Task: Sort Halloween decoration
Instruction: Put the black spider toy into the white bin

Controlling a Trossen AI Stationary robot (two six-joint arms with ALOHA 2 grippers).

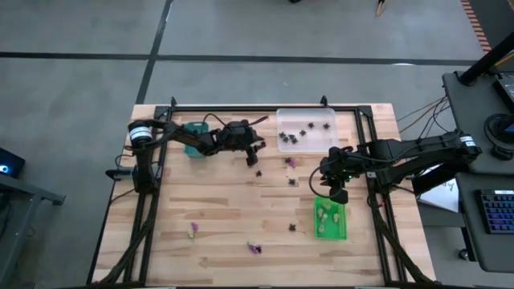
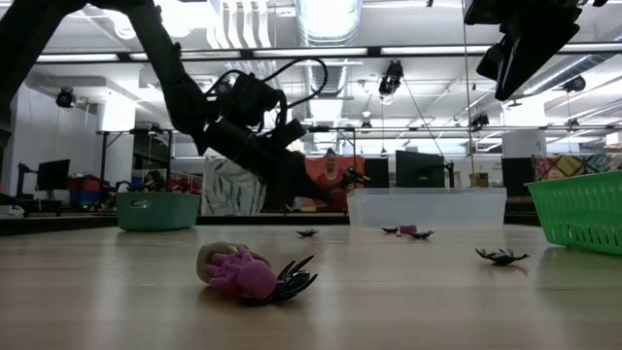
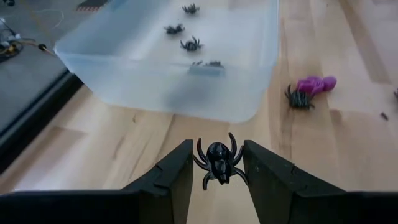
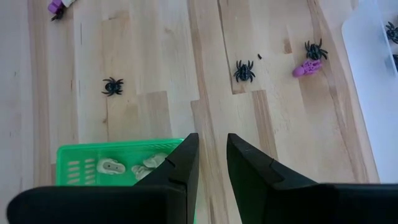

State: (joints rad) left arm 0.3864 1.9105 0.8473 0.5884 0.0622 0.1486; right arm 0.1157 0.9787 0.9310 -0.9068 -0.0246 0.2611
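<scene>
Nearby, the clear tray faces the left claw's spider.

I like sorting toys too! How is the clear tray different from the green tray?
The clear tray is see-through and pale; the green tray is bright green with slotted walls. The clear tray holds black spiders; the green tray holds pale cream pieces. In the high view the clear tray looks larger than the green tray. Both are rectangular, open on top and sit on the wooden table.
</scene>
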